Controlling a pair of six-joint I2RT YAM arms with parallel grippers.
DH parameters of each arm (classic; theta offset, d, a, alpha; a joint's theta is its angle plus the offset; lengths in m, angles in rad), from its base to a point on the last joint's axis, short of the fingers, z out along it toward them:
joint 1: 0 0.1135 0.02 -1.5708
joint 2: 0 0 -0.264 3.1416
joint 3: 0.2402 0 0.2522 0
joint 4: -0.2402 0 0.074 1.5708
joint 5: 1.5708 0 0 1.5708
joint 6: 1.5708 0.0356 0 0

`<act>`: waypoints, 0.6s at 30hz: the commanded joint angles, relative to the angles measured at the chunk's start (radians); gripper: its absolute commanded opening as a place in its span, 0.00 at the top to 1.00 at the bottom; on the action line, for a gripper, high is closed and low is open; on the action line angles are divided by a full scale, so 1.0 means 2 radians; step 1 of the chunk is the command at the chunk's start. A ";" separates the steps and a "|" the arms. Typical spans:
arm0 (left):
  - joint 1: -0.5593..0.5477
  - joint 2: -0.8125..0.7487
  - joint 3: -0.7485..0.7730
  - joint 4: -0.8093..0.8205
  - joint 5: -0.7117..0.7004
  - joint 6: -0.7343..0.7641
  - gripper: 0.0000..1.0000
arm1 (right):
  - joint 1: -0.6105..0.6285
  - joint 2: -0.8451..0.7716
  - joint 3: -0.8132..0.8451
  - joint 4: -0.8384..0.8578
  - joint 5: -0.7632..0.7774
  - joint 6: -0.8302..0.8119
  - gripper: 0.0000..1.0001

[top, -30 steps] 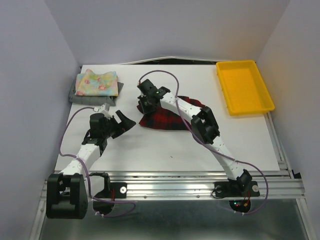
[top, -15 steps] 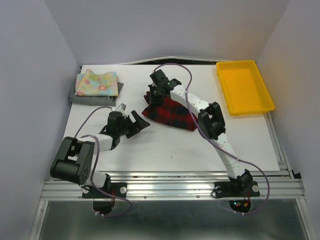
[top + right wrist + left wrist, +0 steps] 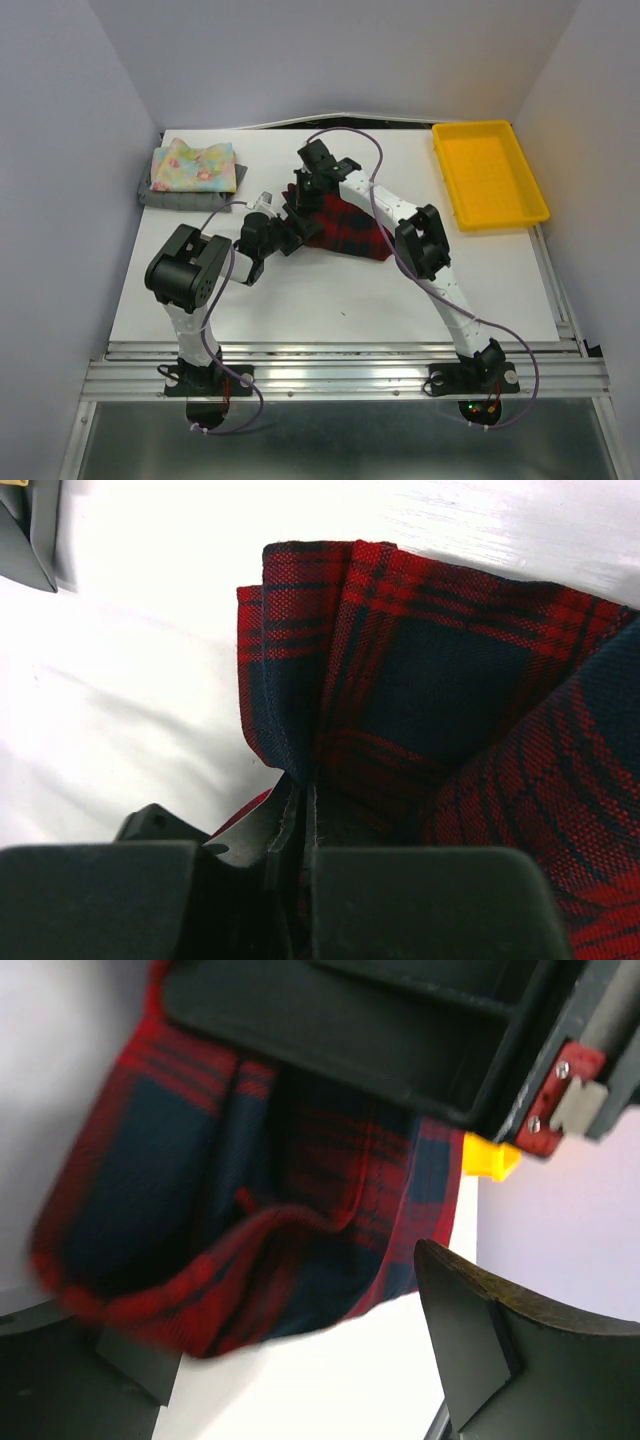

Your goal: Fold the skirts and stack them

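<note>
**A:** What has changed over the last second?

**B:** Mostly the left arm. The left gripper (image 3: 289, 224) has swung in towards the yellow plastic tray (image 3: 489, 175). Its jaws are wide apart, right at the edge of the red-and-dark plaid cloth skirt (image 3: 345, 230) that faces away from the tray.

**A:** And the other arm?

**B:** The right gripper (image 3: 301, 815) is clamped tight on a pinched fold of that same edge. It drew the cloth slightly towards the tray, then held there while the left arm closed in.

**A:** Where are the other 2 skirts?

**B:** The pastel floral cloth skirt (image 3: 195, 166) lies folded on the plain grey pleated skirt (image 3: 160, 196), well apart from the tray on the opposite side of the white table (image 3: 330, 295). Neither has moved.

**A:** So how far along is the job?

**B:** I'd say 2 of 3 are done and stacked, and the plaid skirt, lying between them and the tray, is mid-fold. The left jaws look set to take a second hold, but they grip nothing yet.
</note>
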 commanded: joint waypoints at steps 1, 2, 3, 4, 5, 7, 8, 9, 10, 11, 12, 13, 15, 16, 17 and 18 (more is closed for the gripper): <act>-0.011 0.027 0.026 0.037 -0.033 -0.031 0.01 | 0.003 -0.042 0.035 0.028 -0.015 0.015 0.99; -0.012 0.033 0.030 0.038 -0.036 -0.034 0.01 | 0.003 -0.042 0.033 0.027 -0.017 0.016 0.99; -0.013 0.039 0.034 0.038 -0.041 -0.035 0.02 | 0.003 -0.043 0.032 0.027 -0.016 0.016 0.99; -0.014 0.049 0.040 0.038 -0.043 -0.038 0.02 | 0.003 -0.044 0.032 0.027 -0.014 0.016 1.00; -0.014 0.054 0.044 0.038 -0.046 -0.039 0.03 | -0.001 -0.044 0.032 0.027 -0.013 0.018 0.99; -0.015 0.065 0.053 0.039 -0.053 -0.038 0.08 | -0.001 -0.043 0.035 0.029 -0.014 0.020 0.99; -0.015 0.069 0.055 0.038 -0.055 -0.038 0.11 | -0.001 -0.043 0.035 0.028 -0.015 0.022 0.99; -0.015 0.071 0.058 0.038 -0.057 -0.037 0.15 | -0.001 -0.043 0.035 0.029 -0.015 0.023 0.99; -0.015 0.076 0.061 0.038 -0.063 -0.034 0.19 | -0.001 -0.043 0.034 0.029 -0.017 0.024 0.99; -0.014 0.077 0.068 0.037 -0.066 -0.031 0.28 | -0.001 -0.044 0.034 0.030 -0.017 0.026 0.99; -0.014 0.079 0.070 0.036 -0.070 -0.028 0.33 | -0.001 -0.045 0.033 0.029 -0.018 0.026 0.99; -0.014 0.080 0.074 0.029 -0.075 -0.026 0.38 | -0.001 -0.045 0.033 0.030 -0.020 0.027 0.99; -0.014 0.085 0.086 0.024 -0.078 -0.024 0.51 | -0.001 -0.046 0.036 0.032 -0.022 0.027 0.99; -0.013 0.086 0.094 0.015 -0.077 -0.013 0.61 | -0.006 -0.047 0.039 0.035 -0.024 0.026 0.99; -0.012 0.084 0.098 0.006 -0.077 -0.006 0.66 | -0.006 -0.046 0.041 0.037 -0.026 0.023 0.99; -0.011 0.077 0.101 -0.003 -0.080 0.002 0.72 | -0.006 -0.048 0.046 0.037 -0.026 0.021 0.95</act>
